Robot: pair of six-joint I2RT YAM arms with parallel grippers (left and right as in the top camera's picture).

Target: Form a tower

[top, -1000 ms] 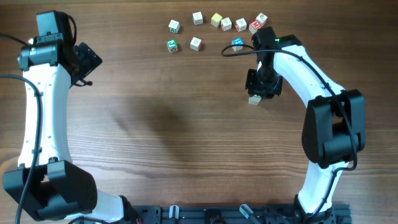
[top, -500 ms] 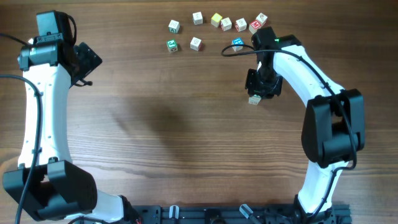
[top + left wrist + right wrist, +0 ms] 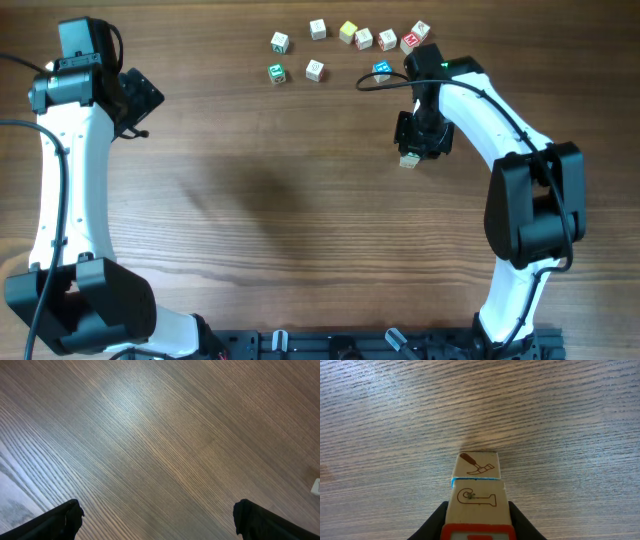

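at roughly 2 o'clock on the wooden table [image 3: 300, 200], seen from overhead: the tower [image 3: 409, 161], upright and mostly hidden beneath the right gripper [image 3: 414, 146]. up close through the right wrist camera, a short column of pale alphabet cubes: a hammer picture on the far face, a brown-outlined letter on the next, a red-framed face nearest the lens; two cubes or three, hard to say from this angle. narrowed onto the upper cube, with black fingers [image 3: 432, 522] pressed to its left and right sides. over at 10 o'clock, the left gripper [image 3: 143, 97], spread wide and holding nothing, only bare wood grain between its fingertips in its own camera. along 12 o'clock, a ragged scatter of loose cubes [image 3: 314, 70], well apart from the left arm; nearest the tower, a blue-lettered cube [image 3: 382, 70] just beside the right arm.
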